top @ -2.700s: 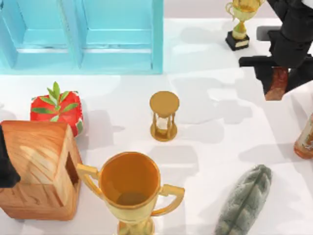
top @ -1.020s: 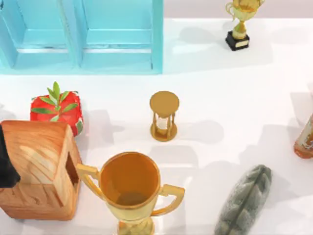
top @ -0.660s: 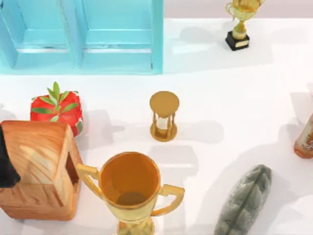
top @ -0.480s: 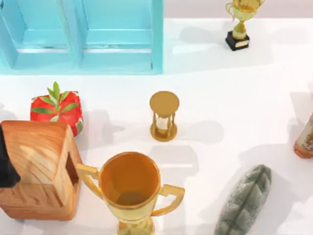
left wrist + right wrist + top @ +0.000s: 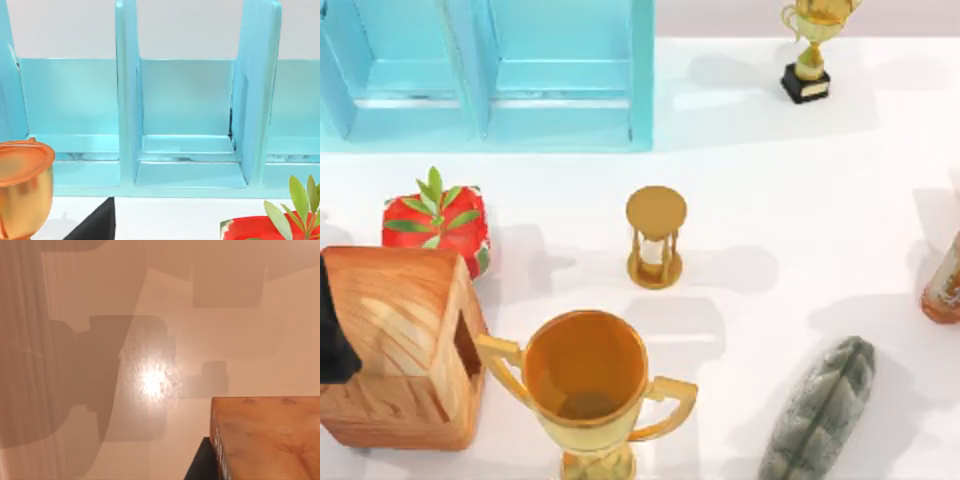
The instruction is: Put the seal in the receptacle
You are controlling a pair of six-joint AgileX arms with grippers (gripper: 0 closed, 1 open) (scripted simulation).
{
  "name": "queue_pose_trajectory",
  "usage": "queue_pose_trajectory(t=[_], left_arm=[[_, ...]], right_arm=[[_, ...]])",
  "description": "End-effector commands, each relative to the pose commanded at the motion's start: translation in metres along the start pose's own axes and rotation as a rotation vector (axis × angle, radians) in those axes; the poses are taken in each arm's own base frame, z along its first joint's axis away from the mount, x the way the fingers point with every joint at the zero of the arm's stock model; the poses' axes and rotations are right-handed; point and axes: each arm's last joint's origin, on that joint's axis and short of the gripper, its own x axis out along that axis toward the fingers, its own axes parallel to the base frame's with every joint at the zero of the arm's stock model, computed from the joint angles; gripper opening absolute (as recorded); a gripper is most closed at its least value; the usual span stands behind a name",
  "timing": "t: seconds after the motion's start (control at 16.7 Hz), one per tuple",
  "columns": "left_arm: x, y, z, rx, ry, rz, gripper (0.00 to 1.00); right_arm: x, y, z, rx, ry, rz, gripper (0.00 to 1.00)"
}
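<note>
Two risks stand out, in my judgement: a slip of the seal (image 5: 265, 440) on its way across, and a drop into the wrong vessel. In the right wrist view the seal hangs close under the camera above bare table (image 5: 800, 200), and the right gripper (image 5: 260, 460) appears to be pinching it, with one dark finger (image 5: 201, 466) pressed against its side; the other finger is hidden, so how much of the block is gripped cannot be told. A shallow hold on smooth stone could let it twist or fall during a long reach. The receptacle (image 5: 640, 90), which I take to be the blue divided rack at the far left of the table, stands well apart from the right side, and the hourglass (image 5: 655, 238) stands upright between the two, so a low pass could knock it over. The large golden cup (image 5: 585, 375) near the front is open-mouthed and might be mistaken for the goal. The rack's bays are bounded by thin upright walls, so a tilted seal could catch on one. Of the seal, one mottled orange-brown face and one paler edge are visible, running out of the picture; which way its long axis points, and whether it hangs upright, I cannot tell. The left arm (image 5: 332, 330) is parked at the table's left edge beside the wooden house (image 5: 400, 345).
</note>
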Motion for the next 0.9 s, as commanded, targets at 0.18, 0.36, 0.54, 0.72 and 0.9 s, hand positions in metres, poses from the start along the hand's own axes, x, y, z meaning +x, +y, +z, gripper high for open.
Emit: queue_pose_trajectory(t=[0.18,0.36,0.54,0.72,0.9], left_arm=[[0.0000,0.0000,0.0000,0.000,0.000,0.000,1.00],[0.0000,0.0000,0.0000,0.000,0.000,0.000,1.00],[0.0000,0.0000,0.0000,0.000,0.000,0.000,1.00],[0.0000,0.0000,0.0000,0.000,0.000,0.000,1.00],[0.0000,0.0000,0.0000,0.000,0.000,0.000,1.00]], right_arm=[[0.0000,0.0000,0.0000,0.000,0.000,0.000,0.53],[0.0000,0.0000,0.0000,0.000,0.000,0.000,0.75],[0.0000,0.0000,0.0000,0.000,0.000,0.000,0.98],[0.0000,0.0000,0.0000,0.000,0.000,0.000,1.00],[0.0000,0.0000,0.0000,0.000,0.000,0.000,1.00]])
